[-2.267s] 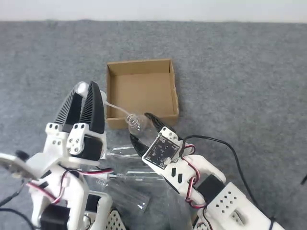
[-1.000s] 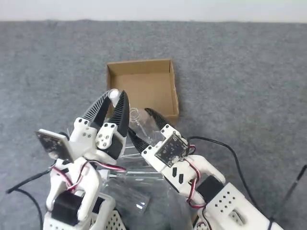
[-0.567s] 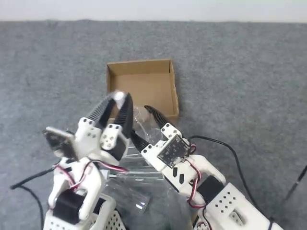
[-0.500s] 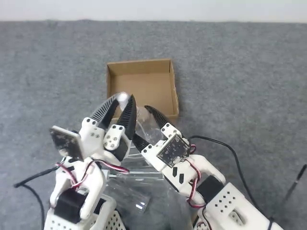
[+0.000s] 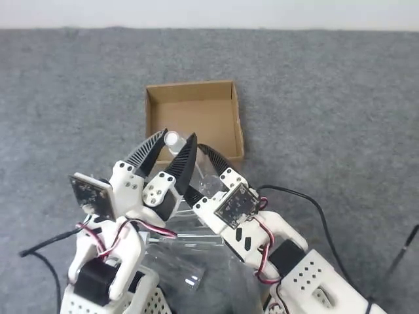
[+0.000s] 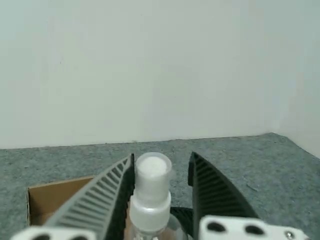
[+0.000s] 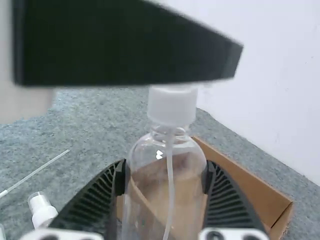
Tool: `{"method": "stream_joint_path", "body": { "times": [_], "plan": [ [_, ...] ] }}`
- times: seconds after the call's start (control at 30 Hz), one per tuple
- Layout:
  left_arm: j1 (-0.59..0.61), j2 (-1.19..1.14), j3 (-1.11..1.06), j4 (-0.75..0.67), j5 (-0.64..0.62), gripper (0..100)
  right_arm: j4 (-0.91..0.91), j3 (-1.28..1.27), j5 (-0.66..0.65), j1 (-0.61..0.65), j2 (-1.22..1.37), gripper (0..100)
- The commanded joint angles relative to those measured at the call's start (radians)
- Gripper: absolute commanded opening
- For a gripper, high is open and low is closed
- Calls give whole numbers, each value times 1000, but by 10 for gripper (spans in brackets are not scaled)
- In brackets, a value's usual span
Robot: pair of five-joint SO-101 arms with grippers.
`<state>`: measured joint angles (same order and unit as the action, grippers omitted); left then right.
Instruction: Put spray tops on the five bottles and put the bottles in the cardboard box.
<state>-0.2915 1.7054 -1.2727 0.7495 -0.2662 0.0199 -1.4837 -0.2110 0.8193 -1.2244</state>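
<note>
My right gripper (image 7: pixel 165 169) is shut on a clear bottle (image 7: pixel 167 172) and holds it upright just in front of the cardboard box (image 5: pixel 192 121). A white spray top (image 7: pixel 172 105) sits on the bottle's neck, with its tube hanging down inside. My left gripper (image 6: pixel 161 157) stands open around that spray top (image 6: pixel 151 190): one finger touches it and a gap shows at the other. From above, the left gripper (image 5: pixel 178 135) crosses over the right gripper (image 5: pixel 200 173), and the spray top (image 5: pixel 173 139) peeks out between the left fingers.
Several clear bottles (image 5: pixel 186 239) lie on the grey carpet between the two arm bases. A loose spray top (image 7: pixel 40 210) lies on the carpet near the held bottle. The cardboard box (image 7: pixel 250 195) has nothing in it. Open carpet lies to both sides.
The left gripper carried the spray top rightward from beside the box's left corner to over the held bottle. Its fingers now stand wider apart. The right gripper stayed almost still.
</note>
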Motion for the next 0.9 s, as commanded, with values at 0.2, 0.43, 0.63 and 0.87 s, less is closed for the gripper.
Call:
{"method": "stream_joint_path", "body": {
  "times": [0.2, 0.43, 0.63, 0.87],
  "plan": [
    [115, 5, 156, 95, -37, 210, -27, -9, 3, -18, -28, 83],
    [166, 6, 205, 112, -63, 214, -21, -11, 3, -19, -28, 83],
    [204, 6, 288, 180, -64, 212, -28, -29, 12, -64, -28, 83],
    [324, 6, 289, 133, -64, 209, -28, -31, 29, -77, -28, 83]
  ]
}}
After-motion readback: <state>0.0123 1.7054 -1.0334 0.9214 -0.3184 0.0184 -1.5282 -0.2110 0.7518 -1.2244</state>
